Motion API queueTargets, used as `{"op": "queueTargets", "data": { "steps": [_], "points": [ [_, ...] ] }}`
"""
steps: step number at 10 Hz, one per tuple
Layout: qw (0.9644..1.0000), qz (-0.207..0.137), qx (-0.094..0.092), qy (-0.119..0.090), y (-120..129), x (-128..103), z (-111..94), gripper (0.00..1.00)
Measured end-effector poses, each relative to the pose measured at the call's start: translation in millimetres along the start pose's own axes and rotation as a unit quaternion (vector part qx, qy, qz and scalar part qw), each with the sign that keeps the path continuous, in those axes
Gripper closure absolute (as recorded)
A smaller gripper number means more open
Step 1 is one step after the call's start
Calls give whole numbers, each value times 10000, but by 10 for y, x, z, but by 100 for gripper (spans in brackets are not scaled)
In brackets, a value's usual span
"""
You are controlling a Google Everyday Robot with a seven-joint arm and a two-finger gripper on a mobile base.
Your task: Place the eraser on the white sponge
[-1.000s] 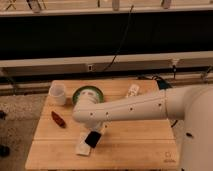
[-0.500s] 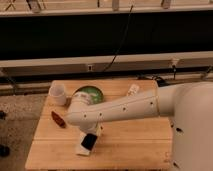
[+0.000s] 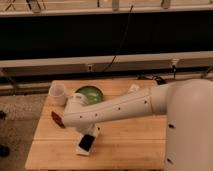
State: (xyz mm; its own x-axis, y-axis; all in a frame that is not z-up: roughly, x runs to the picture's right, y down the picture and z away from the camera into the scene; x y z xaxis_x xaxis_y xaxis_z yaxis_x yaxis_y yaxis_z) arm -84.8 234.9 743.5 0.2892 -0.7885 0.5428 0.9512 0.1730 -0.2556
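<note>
The black eraser (image 3: 86, 142) hangs above the white sponge (image 3: 82, 150), a flat off-white pad near the front left of the wooden table (image 3: 125, 150). My arm reaches from the right across the table. My gripper (image 3: 90, 131) holds the eraser, at the end of the white arm.
A white cup (image 3: 58, 94) stands at the back left. A green bowl (image 3: 90, 94) sits behind my arm. A dark red elongated object (image 3: 58, 119) lies at the left edge. Cables run along the back of the table.
My arm has swung further to the left and forward. The eraser has moved with it; the sponge stays in the same spot at the front left.
</note>
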Motion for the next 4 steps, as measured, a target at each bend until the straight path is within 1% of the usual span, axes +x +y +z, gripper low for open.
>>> {"op": "queueTargets", "data": {
  "steps": [4],
  "points": [
    [10000,-36,3,18,-50,-15,-3,100]
  ]
}}
